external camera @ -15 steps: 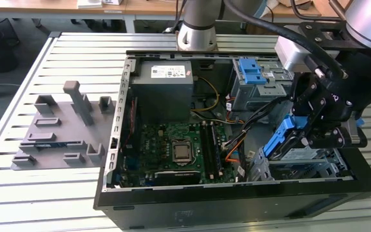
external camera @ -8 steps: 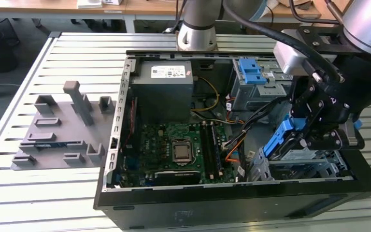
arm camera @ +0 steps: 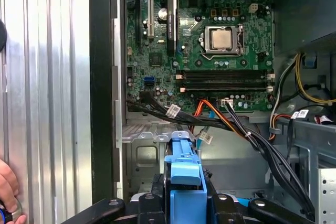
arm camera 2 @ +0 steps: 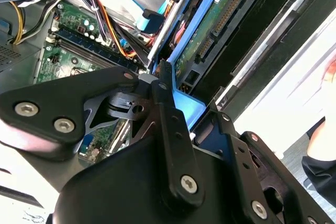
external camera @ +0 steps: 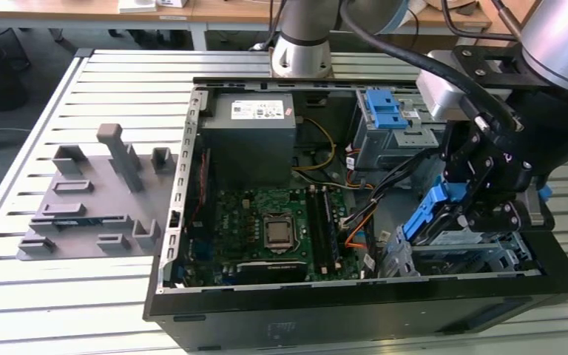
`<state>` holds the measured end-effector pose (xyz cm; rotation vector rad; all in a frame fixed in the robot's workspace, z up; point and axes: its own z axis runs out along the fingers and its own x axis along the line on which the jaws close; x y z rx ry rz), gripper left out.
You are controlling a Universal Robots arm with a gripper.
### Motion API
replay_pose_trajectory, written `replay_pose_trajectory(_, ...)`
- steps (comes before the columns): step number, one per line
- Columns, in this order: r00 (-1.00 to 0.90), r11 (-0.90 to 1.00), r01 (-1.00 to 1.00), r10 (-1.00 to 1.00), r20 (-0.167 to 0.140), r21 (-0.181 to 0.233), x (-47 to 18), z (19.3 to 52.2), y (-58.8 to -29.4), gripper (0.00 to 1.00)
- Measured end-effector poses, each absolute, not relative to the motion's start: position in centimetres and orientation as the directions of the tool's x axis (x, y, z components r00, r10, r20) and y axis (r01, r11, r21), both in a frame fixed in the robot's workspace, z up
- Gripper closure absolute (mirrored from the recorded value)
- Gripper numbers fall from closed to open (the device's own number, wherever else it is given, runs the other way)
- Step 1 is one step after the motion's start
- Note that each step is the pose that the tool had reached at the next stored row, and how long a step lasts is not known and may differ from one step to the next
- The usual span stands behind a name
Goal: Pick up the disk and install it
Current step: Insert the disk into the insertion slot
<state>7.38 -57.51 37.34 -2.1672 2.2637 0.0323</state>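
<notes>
In the exterior view my gripper (external camera: 464, 219) hangs low over the right front corner of the open computer case (external camera: 363, 296). It is shut on the disk (external camera: 434, 216), a flat silver drive in a blue plastic bracket. The disk is tilted steeply, its lower end just above the metal drive bay (external camera: 481, 255). In the first wrist view the blue bracket (arm camera: 182, 167) sits between the black fingers (arm camera: 149, 205). The second wrist view shows the disk's green circuit-board side (arm camera 2: 210, 30) and blue frame (arm camera 2: 188, 107) beside a black finger (arm camera 2: 169, 109).
The case holds a green motherboard (external camera: 274, 222), a grey box with a white sticker (external camera: 249, 122), a cage with a blue latch (external camera: 387, 118) and orange and black cables (arm camera: 231, 124). A grey fixture (external camera: 97, 200) lies at the exterior view's left. A person's hand (arm camera: 6, 192) is near the case.
</notes>
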Motion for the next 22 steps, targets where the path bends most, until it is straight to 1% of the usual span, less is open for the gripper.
replay_pose_trajectory(22, -0.044, 0.044, -0.999, -0.999, -0.019, 0.010, 7.4, 36.0, -57.6, 0.64)
